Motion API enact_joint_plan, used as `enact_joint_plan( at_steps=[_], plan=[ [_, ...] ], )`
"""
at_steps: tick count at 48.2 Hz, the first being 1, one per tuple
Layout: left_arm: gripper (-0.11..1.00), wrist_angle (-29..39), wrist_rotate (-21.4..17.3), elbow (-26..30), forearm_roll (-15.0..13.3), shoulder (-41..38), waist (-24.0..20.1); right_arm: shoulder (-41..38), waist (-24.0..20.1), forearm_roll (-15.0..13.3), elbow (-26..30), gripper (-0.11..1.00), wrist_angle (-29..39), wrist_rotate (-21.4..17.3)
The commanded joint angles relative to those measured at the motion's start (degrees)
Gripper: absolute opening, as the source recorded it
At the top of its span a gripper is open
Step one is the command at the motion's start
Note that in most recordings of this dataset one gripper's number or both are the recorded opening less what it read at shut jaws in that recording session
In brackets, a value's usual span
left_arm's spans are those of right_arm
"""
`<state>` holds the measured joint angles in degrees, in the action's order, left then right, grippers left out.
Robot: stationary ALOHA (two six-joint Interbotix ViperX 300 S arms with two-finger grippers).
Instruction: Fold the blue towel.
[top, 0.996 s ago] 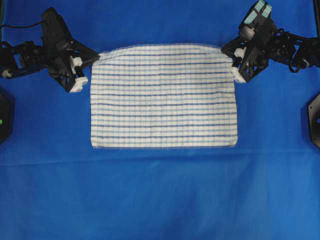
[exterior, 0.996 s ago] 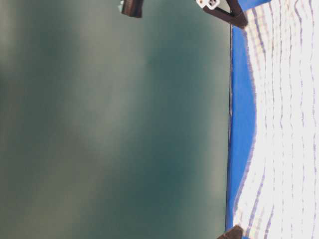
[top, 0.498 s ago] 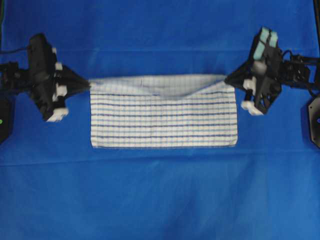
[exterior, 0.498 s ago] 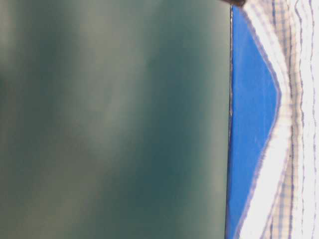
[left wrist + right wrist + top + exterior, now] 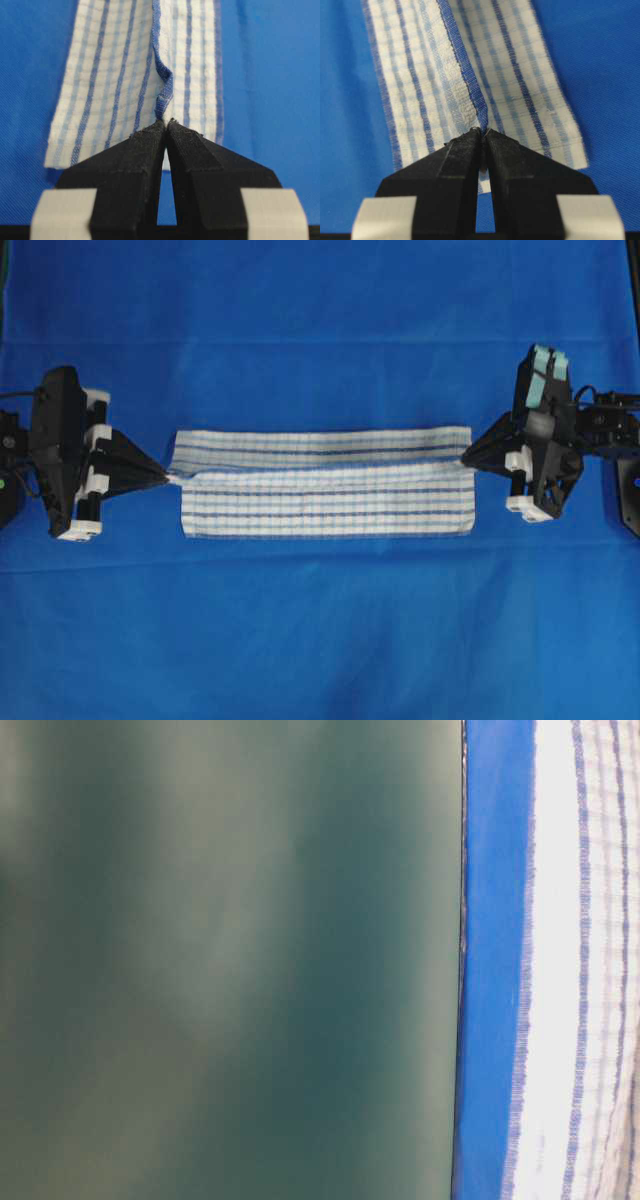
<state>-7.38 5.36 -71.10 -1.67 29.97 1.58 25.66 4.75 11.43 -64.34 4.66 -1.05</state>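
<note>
The blue towel point(image 5: 325, 483), white with thin dark and pale blue stripes, lies as a long low band on the blue table cloth, its far edge carried over toward the near edge. My left gripper point(image 5: 165, 478) is shut on the towel's left corner; the left wrist view shows the hem point(image 5: 164, 90) pinched between the black fingertips point(image 5: 150, 137). My right gripper point(image 5: 466, 457) is shut on the right corner, with the hem point(image 5: 470, 85) running up from its tips. The table-level view shows the towel point(image 5: 590, 960) as a striped strip at the right.
The plain blue table cloth point(image 5: 320, 630) covers the whole surface around the towel. A black base part point(image 5: 630, 495) sits at the right edge and another point(image 5: 8, 490) at the left edge. A dark green blur fills most of the table-level view.
Both grippers have carried the towel's far edge toward the near edge, from the far corners down over the cloth. The visible towel has shrunk from a full rectangle to a narrow band.
</note>
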Motion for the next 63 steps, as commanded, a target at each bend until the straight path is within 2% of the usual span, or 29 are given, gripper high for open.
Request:
enact_joint_plan(
  at_steps=[1,19,25,32,35,37,43,56,63],
  plan=[
    [0.01,-0.3,0.1,1.1,-0.1,-0.9,0.4,-0.2,-0.3,0.4,0.7,0.07,-0.2,0.1],
    [0.04,-0.2,0.2,4.5,-0.1,-8.4,0.9,-2.1,-0.8,2.7,1.4,0.07,1.8,0.1],
    [0.30,0.3,0.3,4.7,-0.1,-8.4,1.7,-2.1,-1.5,3.2,1.5,0.11,1.6,0.1],
    [0.71,0.7,1.8,4.4,-0.1,-7.5,1.8,-2.0,-1.7,3.2,1.6,0.53,1.3,0.2],
    [0.80,1.0,1.8,4.3,-0.1,-6.8,1.4,-1.9,-1.7,3.0,1.6,0.66,0.7,0.4],
    [0.81,1.1,1.8,4.4,-0.1,-6.2,1.1,-1.7,-1.6,2.8,1.6,0.67,0.2,0.4],
    [0.76,1.1,1.4,4.3,0.1,-4.5,-0.7,-1.4,-0.2,2.3,1.5,0.60,-0.9,0.4],
    [0.76,1.1,0.8,5.1,0.3,-5.3,-7.8,-2.1,8.0,1.2,1.6,0.61,-1.8,0.7],
    [0.76,1.1,-0.2,5.1,0.3,-5.3,-9.1,-2.2,9.8,0.4,1.6,0.61,-1.9,0.7]
  ],
)
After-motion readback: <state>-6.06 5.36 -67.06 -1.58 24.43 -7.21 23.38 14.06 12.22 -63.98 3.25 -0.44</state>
